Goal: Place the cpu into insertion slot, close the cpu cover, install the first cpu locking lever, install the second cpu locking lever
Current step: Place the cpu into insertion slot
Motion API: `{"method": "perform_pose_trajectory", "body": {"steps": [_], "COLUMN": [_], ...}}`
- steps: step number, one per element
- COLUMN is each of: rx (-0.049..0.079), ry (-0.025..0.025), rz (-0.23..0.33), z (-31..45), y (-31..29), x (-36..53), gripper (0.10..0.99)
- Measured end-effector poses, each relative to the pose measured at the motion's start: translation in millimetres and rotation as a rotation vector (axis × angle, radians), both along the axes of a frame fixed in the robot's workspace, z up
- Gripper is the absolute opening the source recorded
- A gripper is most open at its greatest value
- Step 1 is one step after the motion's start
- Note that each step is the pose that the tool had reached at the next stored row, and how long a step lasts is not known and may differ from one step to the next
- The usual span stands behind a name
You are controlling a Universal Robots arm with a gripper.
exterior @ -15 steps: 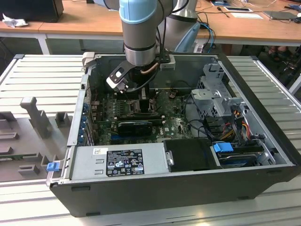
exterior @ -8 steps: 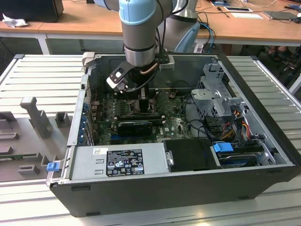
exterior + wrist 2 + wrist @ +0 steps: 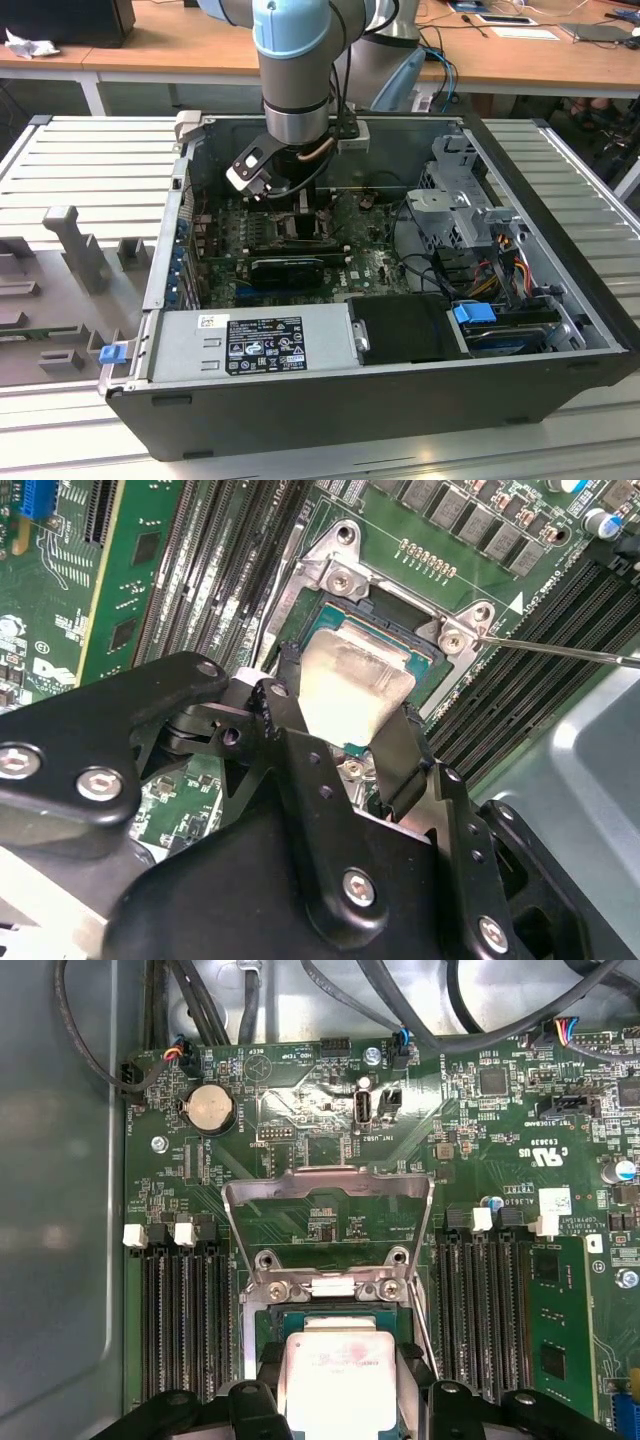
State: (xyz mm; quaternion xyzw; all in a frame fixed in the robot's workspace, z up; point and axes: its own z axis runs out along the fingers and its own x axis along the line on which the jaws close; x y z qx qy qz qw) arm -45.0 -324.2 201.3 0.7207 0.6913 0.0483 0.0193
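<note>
Black fingers pinch smooth silver-beige square cpu over dark insertion slot.

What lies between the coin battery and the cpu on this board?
In the first wrist view, the cpu cover, raised and open, stands between the coin battery and the cpu.

Even, bright room light — pale glare on the cpu
</note>
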Motion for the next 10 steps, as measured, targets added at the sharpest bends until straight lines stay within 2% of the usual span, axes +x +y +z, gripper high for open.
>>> {"method": "perform_pose_trajectory", "body": {"steps": [10], "rx": [0.0], "ry": [-0.0001], "rz": [0.0], "z": [0.1], "y": [0.0], "x": [0.0], "gripper": [0.525]}}
